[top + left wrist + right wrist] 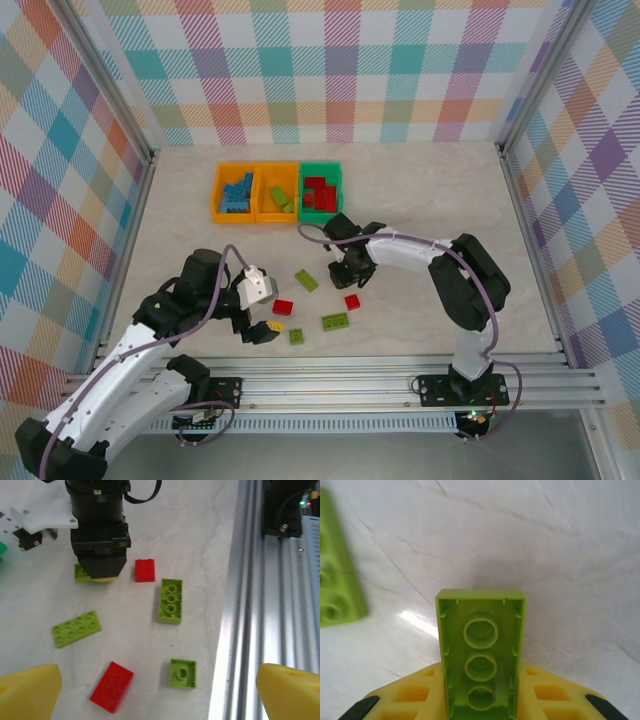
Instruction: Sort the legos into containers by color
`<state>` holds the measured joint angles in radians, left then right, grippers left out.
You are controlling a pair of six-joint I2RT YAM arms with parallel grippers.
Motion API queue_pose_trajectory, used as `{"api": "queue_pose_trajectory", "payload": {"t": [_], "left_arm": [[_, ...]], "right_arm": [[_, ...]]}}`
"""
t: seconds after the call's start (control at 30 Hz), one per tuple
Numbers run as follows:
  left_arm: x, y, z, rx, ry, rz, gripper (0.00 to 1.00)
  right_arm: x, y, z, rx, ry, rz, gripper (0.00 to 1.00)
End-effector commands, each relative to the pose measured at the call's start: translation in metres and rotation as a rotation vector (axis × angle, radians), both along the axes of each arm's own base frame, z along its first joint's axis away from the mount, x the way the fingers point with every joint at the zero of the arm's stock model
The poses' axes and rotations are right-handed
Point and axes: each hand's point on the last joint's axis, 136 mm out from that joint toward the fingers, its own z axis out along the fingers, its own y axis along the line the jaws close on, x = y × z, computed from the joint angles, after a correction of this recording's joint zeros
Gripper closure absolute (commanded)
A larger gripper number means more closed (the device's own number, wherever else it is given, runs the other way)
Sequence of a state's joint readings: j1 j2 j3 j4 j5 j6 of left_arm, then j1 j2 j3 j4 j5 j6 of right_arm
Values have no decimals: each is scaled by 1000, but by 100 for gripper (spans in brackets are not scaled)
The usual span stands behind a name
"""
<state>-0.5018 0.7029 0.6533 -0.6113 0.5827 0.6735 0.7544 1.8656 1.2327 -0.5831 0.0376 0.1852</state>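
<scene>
A lime green lego (481, 650), hollow underside showing, is clamped between the right fingers (415, 697) over the pale surface (560, 555). Other red and lime legos (170, 600) lie loose nearby, below the left fingers (30, 690), which are spread wide. Farther back, three joined containers (235, 217) hold sorted legos

I see both the left arm (120, 360) and the right arm (405, 250) built from glossy white shells between matte black cylindrical joints, a grey-purple cable (222, 290) looping back from each wrist. The left gripper (157, 692) ends in blunt yellow plastic fingers (27, 692). The right gripper (348, 270) has yellow fingers (410, 695) moulded with square pockets and black corner pads, and behind them a black barrel and a white bracket (42, 522).
</scene>
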Motion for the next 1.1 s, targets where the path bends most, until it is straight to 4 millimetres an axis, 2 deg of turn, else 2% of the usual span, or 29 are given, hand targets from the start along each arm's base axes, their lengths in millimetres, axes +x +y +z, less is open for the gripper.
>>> {"api": "queue_pose_trajectory", "payload": {"t": [0.0, 0.1, 0.2, 0.37, 0.57, 0.7, 0.9, 0.97, 1.03, 1.07], "left_arm": [[14, 3, 10, -18, -126, 55, 0], [20, 8, 12, -15, -170, 90, 0], [21, 10, 10, 1, -178, 99, 0], [22, 12, 11, 4, -193, 104, 0], [18, 11, 11, -9, -194, 82, 0], [17, 11, 14, -20, -204, 81, 0], [16, 11, 12, -24, -203, 77, 0], [16, 11, 12, -25, -202, 76, 0], [16, 10, 12, -26, -200, 73, 0], [16, 10, 12, -26, -199, 73, 0]], "right_arm": [[24, 45, 65, 242, -118, 6, 74], [46, 75, 103, 394, -185, -6, 73], [78, 94, 122, 432, -256, -37, 73], [137, 111, 130, 476, -366, -93, 73], [185, 125, 125, 455, -425, -75, 73], [203, 134, 117, 430, -434, -54, 73], [210, 142, 107, 416, -416, -41, 71], [213, 141, 102, 402, -405, -49, 64], [214, 142, 99, 389, -391, -50, 45], [214, 142, 99, 384, -386, -48, 43]]}}
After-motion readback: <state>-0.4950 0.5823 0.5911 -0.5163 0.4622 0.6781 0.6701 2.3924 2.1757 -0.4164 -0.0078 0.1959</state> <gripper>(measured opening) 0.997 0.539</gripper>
